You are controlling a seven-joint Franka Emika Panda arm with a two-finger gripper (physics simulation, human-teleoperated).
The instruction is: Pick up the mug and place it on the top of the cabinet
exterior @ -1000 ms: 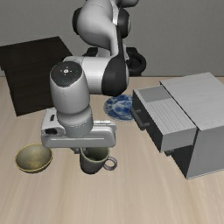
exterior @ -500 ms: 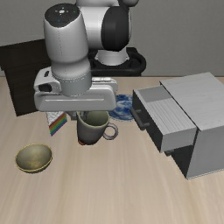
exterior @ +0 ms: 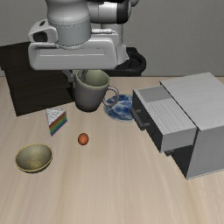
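— Tool first: what does the arm have in it?
— It is clenched on the mug, gripping at the rim from above. The mug hangs clear of the tabletop, over its far-middle part and just beside a blue patterned plate.
— Which step is that?
— By the look of it, the pick is done and the carry is in hand. The placing is not yet done: the cabinet stands at the tabletop's edge on the exterior view's right, well apart from the mug.
— What does the next move call for?
— Likely travel toward the exterior view's right, high enough to pass the drawer standing out from the cabinet's front. Then a gentle lowering onto the flat top before letting go.
— And the mug itself?
— Greyish-olive, thick-walled and paler inside, with one loop handle pointing to the exterior view's right. It hangs slightly tilted, so it may need levelling as it lands.
— Anything nearby?
— A rainbow-striped wedge, a small orange ball and a bowl lie toward the exterior view's left edge, away from that path.
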